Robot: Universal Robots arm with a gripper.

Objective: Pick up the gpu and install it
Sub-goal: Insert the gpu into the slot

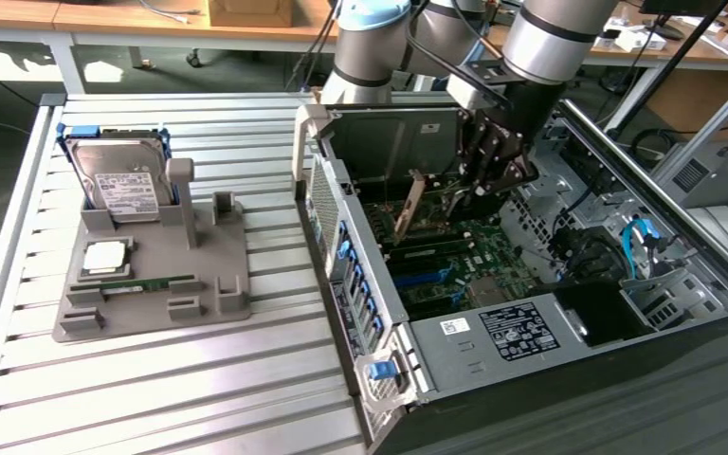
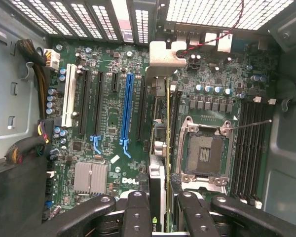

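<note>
- Exterior view: the arm is reaching down into the open computer case [image 1: 465, 351], and the gripper [image 1: 488, 194] is working deep inside it, above the motherboard [image 1: 446, 275].
- The gpu [image 1: 406, 209] is standing on edge inside the case with its brownish face showing. It is being kept upright, presumably so that its lower edge meets a slot.
- The hard drive [image 1: 118, 175] and the RAM stick [image 1: 136, 282] are sitting in the grey holder [image 1: 149, 318], well apart from the case.
- The case walls are hemming the arm in on both sides, so open room is lying mainly upward.
- Wrist view: the gripper [image 2: 166, 219] is clamping the gpu [image 2: 166, 143], which is showing edge-on between its fingers [image 2: 138, 212].
- The card's silver bracket [image 2: 166, 57] is still short of the rear grille, between the blue slot [image 2: 127, 108] and the processor socket [image 2: 204, 153].
- Whether the card is seated I cannot tell; sideways clearance is looking tight.
</note>
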